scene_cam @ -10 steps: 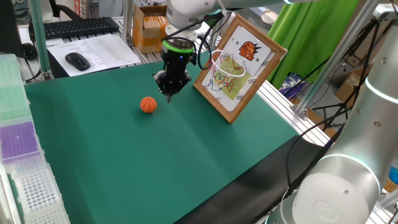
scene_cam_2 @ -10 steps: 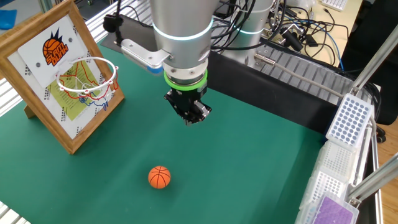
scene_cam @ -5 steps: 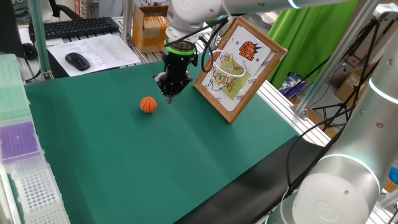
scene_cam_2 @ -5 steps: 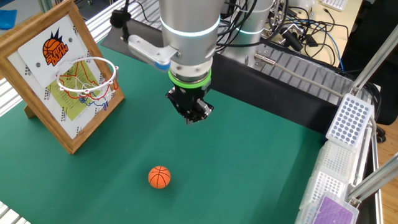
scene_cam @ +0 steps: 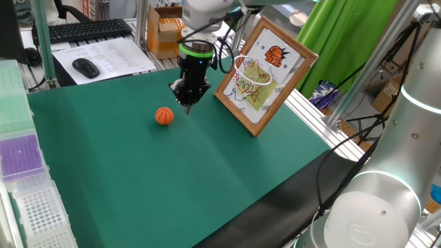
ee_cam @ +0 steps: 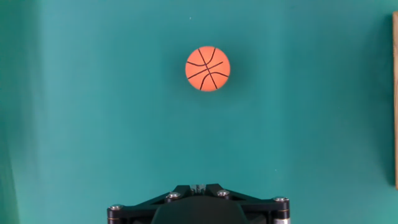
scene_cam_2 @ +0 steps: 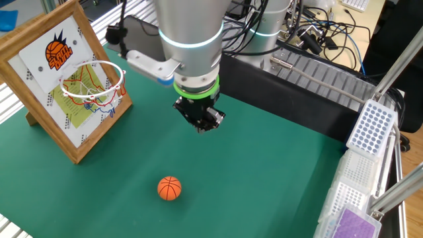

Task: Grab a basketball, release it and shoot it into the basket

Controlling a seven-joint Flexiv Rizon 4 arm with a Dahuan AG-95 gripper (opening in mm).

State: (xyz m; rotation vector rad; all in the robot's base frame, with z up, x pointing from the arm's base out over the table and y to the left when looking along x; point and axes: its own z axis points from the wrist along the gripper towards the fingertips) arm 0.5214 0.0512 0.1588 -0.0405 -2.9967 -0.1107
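The green table (scene_cam: 207, 179) carries a wood-framed board (scene_cam: 265, 72) with the basket (scene_cam: 250, 71) at 3 o'clock of the gripper (scene_cam: 189, 103); its fingers look clenched and empty, pointing down above the mat. The basketball (scene_cam: 164, 116) lies apart at its 8 o'clock

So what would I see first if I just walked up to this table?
Probably the little orange basketball, alone on the green mat. Above it hangs the robot's pincer, not touching the ball. At the mat's edge, a wooden board leans back, carrying the white basket.
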